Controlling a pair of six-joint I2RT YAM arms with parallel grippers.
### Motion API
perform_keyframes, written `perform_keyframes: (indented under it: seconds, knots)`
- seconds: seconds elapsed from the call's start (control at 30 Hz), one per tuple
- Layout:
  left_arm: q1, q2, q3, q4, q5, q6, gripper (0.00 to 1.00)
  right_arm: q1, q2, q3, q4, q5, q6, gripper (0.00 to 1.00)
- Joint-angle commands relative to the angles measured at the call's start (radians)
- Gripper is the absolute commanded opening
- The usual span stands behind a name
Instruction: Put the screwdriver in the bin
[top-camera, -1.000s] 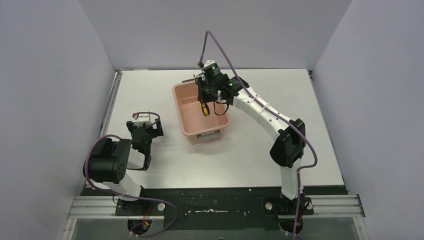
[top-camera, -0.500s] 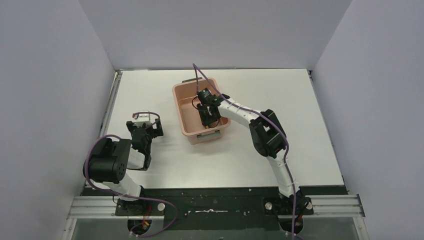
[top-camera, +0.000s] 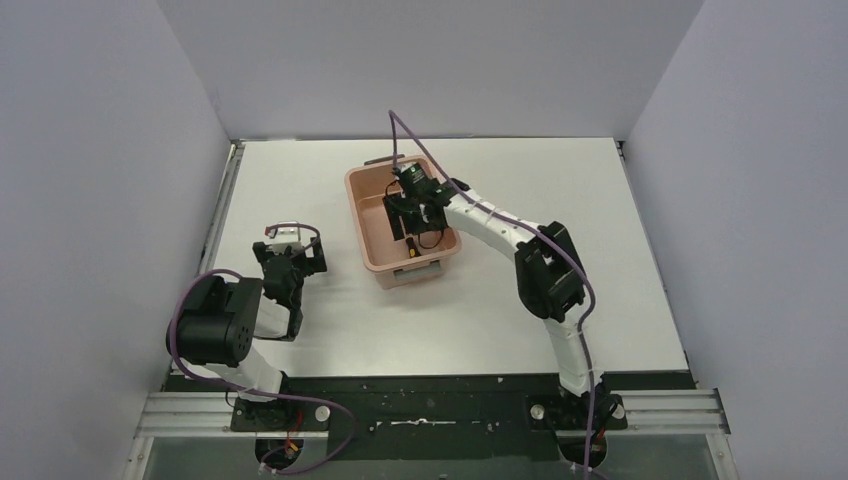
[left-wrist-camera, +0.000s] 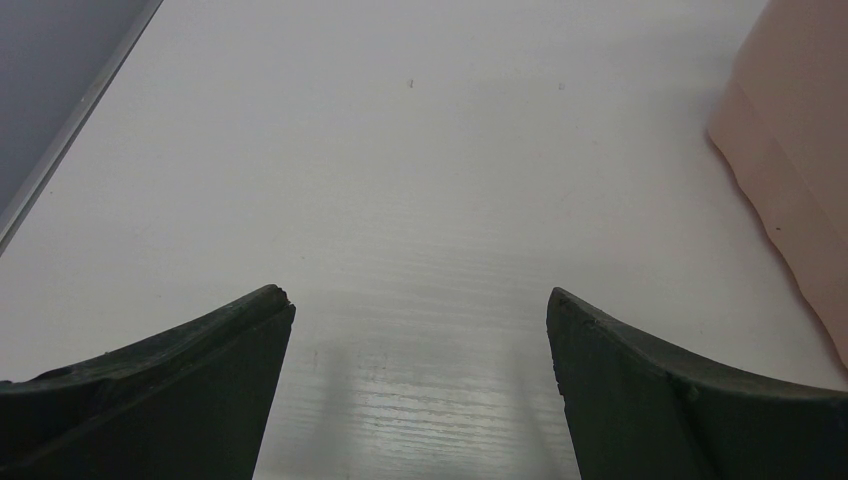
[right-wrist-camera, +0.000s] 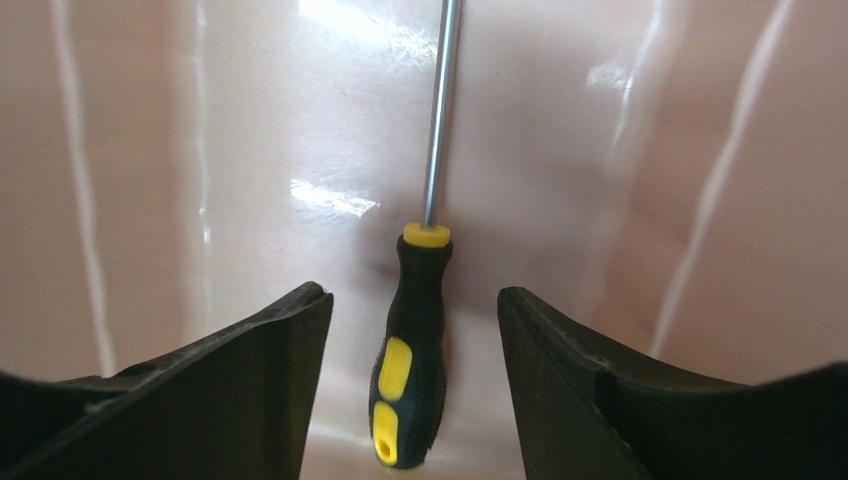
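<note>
Bench: white. It carries the bin and both arm bases at the near edge.

Bin: stands at mid-bench, toward the far side, long axis running near to far. The right arm reaches into it from the right. The left arm sits folded at the near left, well apart from the bin.

Left jaws: spread open over bare bench with nothing between them. Only a strip of bin wall shows at the right edge of the left wrist view.

Right jaws: spread open, low inside the bin, gripping nothing.

Screwdriver: lies flat on the bin floor, free of both jaws.

- It sits directly between the right jaws, with pink floor showing on either side of the handle.
- Its long axis runs straight ahead of the wrist, handle butt nearest the wrist and shaft pointing away.
- Both run roughly parallel to the jaws.

Judgement: placement looks done. The right arm is the nearer arm and the only one concerned. Because the jaws straddle the handle without touching it, the next move should lift straight up and out. A sideways shift risks nudging the handle.
</note>
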Motion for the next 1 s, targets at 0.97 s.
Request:
perform_keyframes:
  seconds: [0.97]
  knots:
    - [0.007, -0.007, 0.012, 0.029, 0.014, 0.013, 0.97, -0.613, -1.014, -1.403, 1.059, 0.251, -0.111, 1.00]
